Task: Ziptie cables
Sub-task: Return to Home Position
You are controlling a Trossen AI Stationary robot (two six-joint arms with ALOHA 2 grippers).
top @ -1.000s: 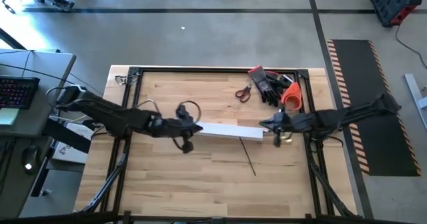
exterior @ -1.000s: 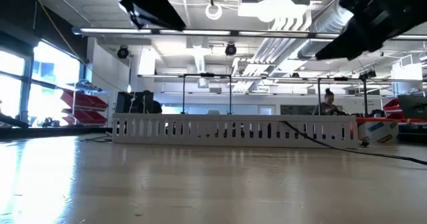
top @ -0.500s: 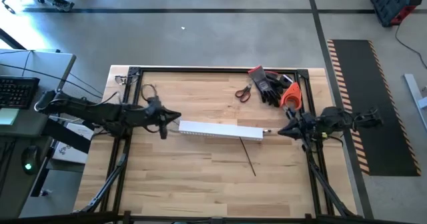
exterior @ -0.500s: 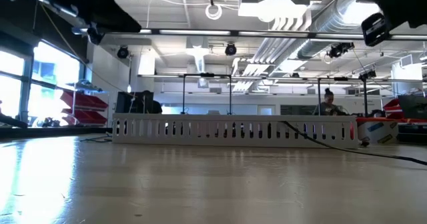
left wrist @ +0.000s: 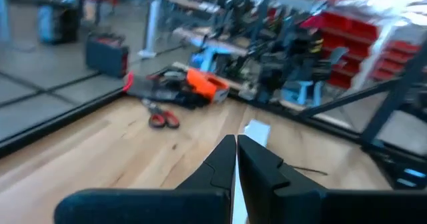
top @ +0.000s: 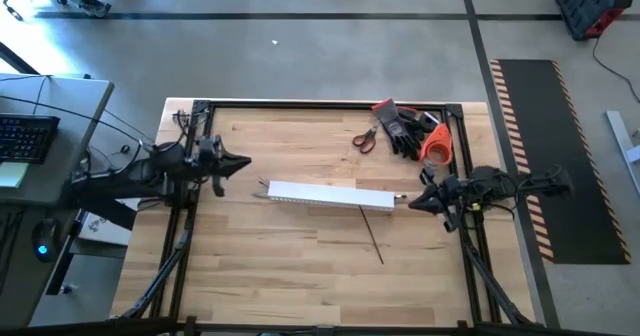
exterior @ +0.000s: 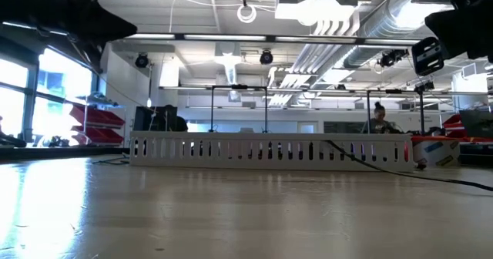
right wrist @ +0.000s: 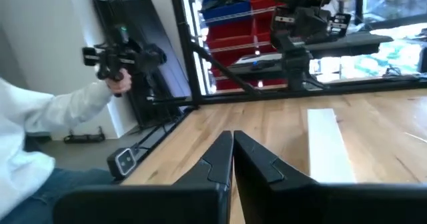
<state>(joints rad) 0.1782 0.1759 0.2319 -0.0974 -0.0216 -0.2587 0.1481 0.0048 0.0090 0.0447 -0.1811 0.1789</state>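
Observation:
A long white slotted channel (top: 330, 195) lies flat on the middle of the wooden table, and the low view shows its slotted side (exterior: 269, 149). A thin dark strand (top: 372, 238), perhaps one of the cables, runs from the channel's near side across the table. Cable ends stick out of the channel's left end. My left gripper (top: 243, 163) is shut and empty, pulled back at the table's left side, left of the channel (left wrist: 257, 129). My right gripper (top: 410, 205) is shut and empty just past the channel's right end (right wrist: 327, 151).
Red-handled scissors (top: 365, 139), dark gloves (top: 405, 128) and an orange tool (top: 437, 143) lie at the far right corner. A black frame (top: 320, 105) rims the table. Beyond the table a person's sleeve (right wrist: 40, 117) shows, the hand holding a dark device.
My left gripper has drawn back from the channel's left end toward the table's left edge and levelled out. My right gripper has pulled a little away from the channel's right end toward the right edge. Both stay shut. The channel has not moved.

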